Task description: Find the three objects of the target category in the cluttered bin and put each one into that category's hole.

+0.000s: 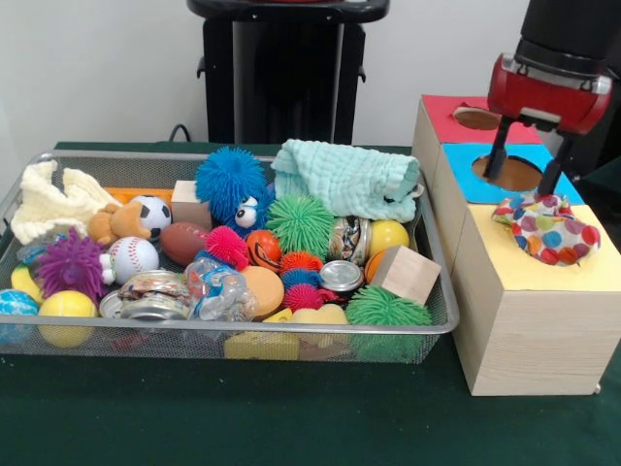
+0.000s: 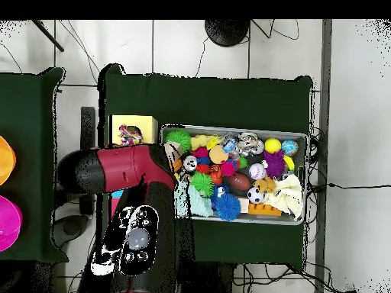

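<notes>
A silver wire-mesh bin (image 1: 427, 325) heaped with spiky balls, sports balls, cans and cloths fills the left and centre of the front view. At right stands a wooden box with coloured tops (image 1: 529, 320). A polka-dot cloth (image 1: 546, 229) sits on its yellow hole. The red-and-black gripper (image 1: 527, 167) spreads empty just above.

Spotted cloth on the yellow box

The gripper (image 1: 527, 177) is seen with fingers spread, just above a spotted cloth (image 1: 545, 229) lying in the yellow box's (image 1: 529, 301) hole. A wire bin (image 1: 427, 320) is filled with toys.
</notes>
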{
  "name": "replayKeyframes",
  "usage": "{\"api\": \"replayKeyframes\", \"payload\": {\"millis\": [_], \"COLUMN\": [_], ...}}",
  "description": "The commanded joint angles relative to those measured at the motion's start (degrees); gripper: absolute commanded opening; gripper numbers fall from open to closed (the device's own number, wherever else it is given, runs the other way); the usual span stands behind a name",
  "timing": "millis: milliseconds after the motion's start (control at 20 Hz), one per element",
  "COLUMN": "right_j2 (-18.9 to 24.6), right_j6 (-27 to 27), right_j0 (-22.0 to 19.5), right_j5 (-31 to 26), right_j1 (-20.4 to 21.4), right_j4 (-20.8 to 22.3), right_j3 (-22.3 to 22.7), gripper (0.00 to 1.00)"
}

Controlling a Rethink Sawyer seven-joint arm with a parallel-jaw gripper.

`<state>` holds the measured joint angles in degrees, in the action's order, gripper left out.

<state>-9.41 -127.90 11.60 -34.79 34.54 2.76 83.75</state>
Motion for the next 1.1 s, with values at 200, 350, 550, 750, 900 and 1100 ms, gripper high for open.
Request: {"api": "replayKeyframes", "payload": {"millis": [200, 350, 550, 750, 900, 1100], "right_j2": [5.52, 6.72, 8.06, 7.92, 7.15, 6.31], "right_j6": [-8.27, -10.13, -11.15, -9.48, -9.00, -8.47], "right_j0": [-2.42, -2.44, -2.50, -2.37, -1.80, -1.15], "right_j5": [9.58, 11.80, 14.47, 11.66, 9.73, 8.26], "right_j1": [-6.20, -6.30, -6.37, -6.65, -6.60, -8.11], "right_j4": [-2.04, -4.32, -6.66, -7.71, -7.91, -8.05], "right_j3": [5.56, 6.35, 6.11, 3.84, 3.11, 1.00], "gripper": [1.00, 1.00, 1.00, 1.00, 1.00, 1.00]}}
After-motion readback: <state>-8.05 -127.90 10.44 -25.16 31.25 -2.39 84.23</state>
